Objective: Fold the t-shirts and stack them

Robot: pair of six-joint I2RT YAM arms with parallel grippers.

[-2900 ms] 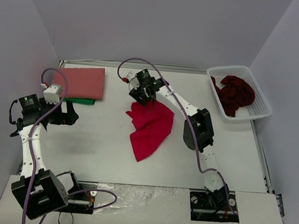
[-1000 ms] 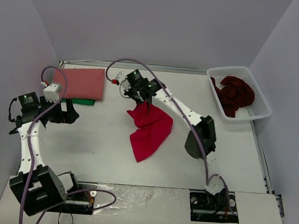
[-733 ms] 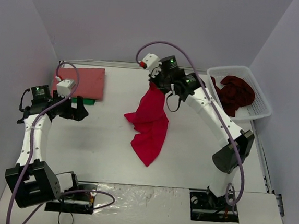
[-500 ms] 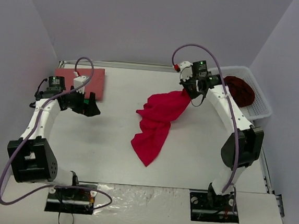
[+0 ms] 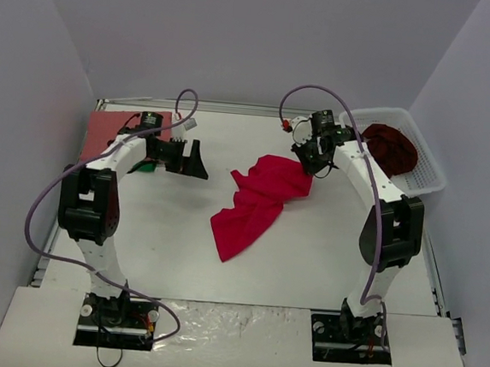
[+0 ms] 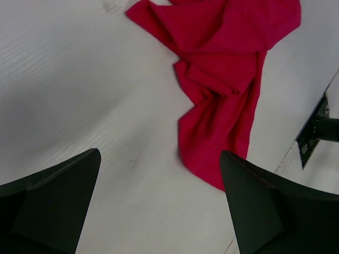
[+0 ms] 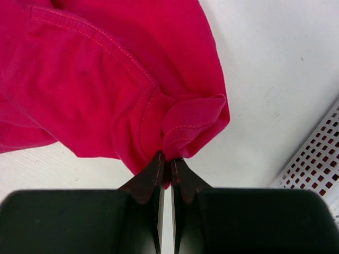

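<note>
Jaws of the right gripper (image 7: pixel 165 162) pinch tight on a hem fold of the crimson t-shirt (image 5: pixel 256 203), which lies crumpled at table centre. The left gripper (image 6: pixel 159 157), at 10 o'clock, is spread wide, holding nothing. A maroon t-shirt (image 5: pixel 391 147) lies in the white basket (image 5: pixel 416 188) at 2 o'clock.

Left arm (image 5: pixel 121 149) holds jaws spread; right arm (image 5: pixel 362 171) jaws clamped.

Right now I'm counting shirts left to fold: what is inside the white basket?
A crumpled dark maroon t-shirt lies in the white basket. Whether anything is beneath it cannot be seen: the cloth covers most of the basket floor.
</note>
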